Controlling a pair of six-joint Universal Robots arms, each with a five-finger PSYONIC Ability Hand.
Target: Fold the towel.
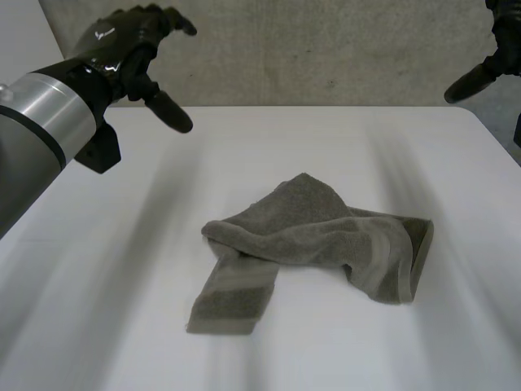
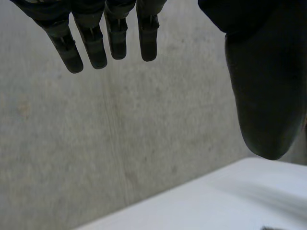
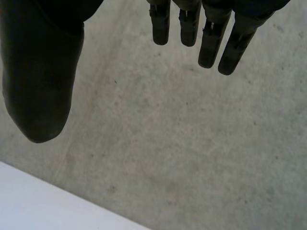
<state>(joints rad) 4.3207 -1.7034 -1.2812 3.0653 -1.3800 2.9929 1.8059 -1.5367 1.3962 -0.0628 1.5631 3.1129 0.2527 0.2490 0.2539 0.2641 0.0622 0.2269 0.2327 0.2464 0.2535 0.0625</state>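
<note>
The towel (image 1: 326,240) lies crumpled mid-frame on the table (image 1: 106,326), with its long axis running across from lower left to right. The left hand (image 1: 130,49) hovers upper left and the right hand (image 1: 476,79) upper right. Both are well apart from the towel, fingers straight and loose, holding nothing. Neither looks clearly nearer.

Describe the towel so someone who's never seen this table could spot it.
Find the white table. Near its middle lies a crumpled olive-grey terry towel, one flat banded end trailing toward the near edge. It is soft and dull, unlike the glossy black left hand and right hand raised apart from it.
</note>
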